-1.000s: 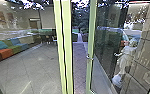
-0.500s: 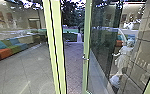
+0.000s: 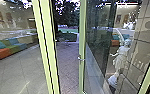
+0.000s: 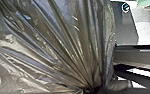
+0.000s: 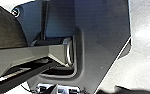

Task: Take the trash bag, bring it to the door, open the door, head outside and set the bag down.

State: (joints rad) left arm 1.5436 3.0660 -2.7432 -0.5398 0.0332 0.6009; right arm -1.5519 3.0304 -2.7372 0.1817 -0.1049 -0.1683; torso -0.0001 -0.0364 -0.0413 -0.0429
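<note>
Got the trash bag (image 4: 63,42) right up close to the left wrist camera, shiny plastic pulled in long pleats toward one gathered neck. Looks carried rather than parked, going by those tight folds. Can't make out the left gripper well enough to call its opening or confirm a grip. Same deal with the right gripper – no telling on opening or hold.

Now the news: a wider gap than a second ago between the pale green posts (image 3: 46,50) at eleven o'clock and the green-edged glass door (image 3: 82,30) near twelve. Also seeing the door handle (image 3: 80,58) shifted a bit toward nine. Probably down partly to the robot's own motion, so can't credit it all to a swinging door.

Through the gap, nearly at twelve: grey paving (image 3: 68,62), with a dark hedge (image 3: 69,37) beyond. Out at ten, a multicoloured sofa (image 3: 8,50) – reflected or behind glass, hard to say. Over at one, a white statue (image 3: 119,56).

Task-wise, reads as door step well along, with a way out opening up. Still need to get outside and set the bag down. Would watch for snags on the handle or posts.
</note>
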